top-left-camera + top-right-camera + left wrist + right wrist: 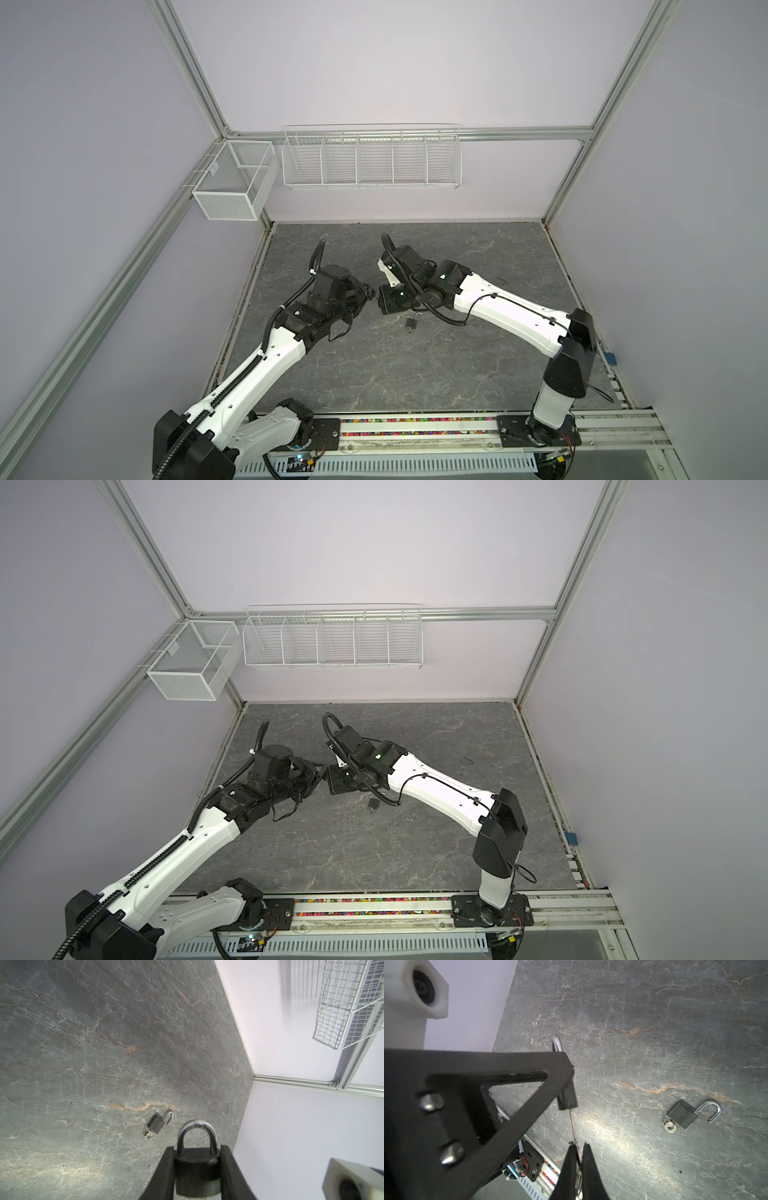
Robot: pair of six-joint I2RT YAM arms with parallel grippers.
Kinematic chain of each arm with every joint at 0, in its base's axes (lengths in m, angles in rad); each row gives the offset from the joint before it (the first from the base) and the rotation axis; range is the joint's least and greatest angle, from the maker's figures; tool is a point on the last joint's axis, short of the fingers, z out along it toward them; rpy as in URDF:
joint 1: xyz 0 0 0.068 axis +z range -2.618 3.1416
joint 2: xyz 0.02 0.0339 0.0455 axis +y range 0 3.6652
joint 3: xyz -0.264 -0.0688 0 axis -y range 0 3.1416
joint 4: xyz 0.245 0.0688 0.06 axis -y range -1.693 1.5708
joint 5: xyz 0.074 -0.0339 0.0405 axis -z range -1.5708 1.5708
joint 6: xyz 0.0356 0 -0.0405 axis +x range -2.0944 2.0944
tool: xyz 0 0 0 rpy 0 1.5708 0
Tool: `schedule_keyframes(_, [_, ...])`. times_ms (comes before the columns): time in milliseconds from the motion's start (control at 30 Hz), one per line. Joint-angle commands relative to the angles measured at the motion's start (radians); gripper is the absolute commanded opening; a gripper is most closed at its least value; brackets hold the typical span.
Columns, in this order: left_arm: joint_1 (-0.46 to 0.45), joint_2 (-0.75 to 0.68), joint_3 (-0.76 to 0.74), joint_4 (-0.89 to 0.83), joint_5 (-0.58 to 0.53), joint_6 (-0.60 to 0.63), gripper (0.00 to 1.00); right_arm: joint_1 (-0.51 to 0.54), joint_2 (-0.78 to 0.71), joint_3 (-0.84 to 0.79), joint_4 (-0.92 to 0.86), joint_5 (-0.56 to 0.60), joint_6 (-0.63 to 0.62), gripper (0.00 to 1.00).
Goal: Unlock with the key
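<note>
My left gripper (197, 1149) is shut on a dark padlock (196, 1169) and holds it by the sides of its body above the table. Its silver shackle (197, 1128) is closed. My right gripper (579, 1146) is shut on a thin silver key (573, 1126). The key's blade reaches up to the underside of the held padlock (569, 1097), which is seen edge-on there. How deep the tip sits I cannot tell. In both top views the two grippers (370, 293) (380, 301) meet tip to tip over the middle of the table.
A second small padlock (682, 1113) (411, 323) lies on the grey stone table (415, 374) with its shackle open and a key (670, 1126) in its base. White wire baskets (370, 162) (232, 183) hang on the back wall. A rail (415, 428) runs along the front edge.
</note>
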Motion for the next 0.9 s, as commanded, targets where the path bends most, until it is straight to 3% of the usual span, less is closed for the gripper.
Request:
schedule_keyframes(0, [0.017, -0.008, -0.040, -0.016, -0.010, -0.080, 0.00, 0.034, 0.030, 0.056, -0.003, 0.088, -0.023, 0.07])
schedule_keyframes(167, [0.018, -0.007, -0.023, 0.010, 0.001, -0.145, 0.00, 0.064, 0.032, -0.012, 0.088, 0.066, 0.015, 0.07])
schedule_keyframes(267, [0.018, -0.010, -0.040, 0.064, 0.025, -0.187, 0.00, 0.081, 0.054, 0.006, 0.065, 0.127, 0.019, 0.07])
schedule_keyframes(500, [0.005, -0.011, -0.008, -0.028, 0.029, -0.131, 0.00, 0.016, 0.027, 0.012, 0.132, 0.087, 0.089, 0.07])
schedule_keyframes(667, [0.005, -0.026, -0.032, -0.020, 0.034, -0.147, 0.00, 0.049, 0.079, 0.116, 0.002, 0.222, 0.013, 0.07])
schedule_keyframes(767, [0.006, -0.024, -0.014, -0.010, 0.024, -0.148, 0.00, 0.048, 0.090, 0.089, 0.006, 0.160, 0.047, 0.07])
schedule_keyframes(867, [-0.001, -0.014, -0.001, -0.003, 0.015, -0.137, 0.00, 0.035, 0.083, 0.017, 0.177, -0.064, 0.125, 0.07])
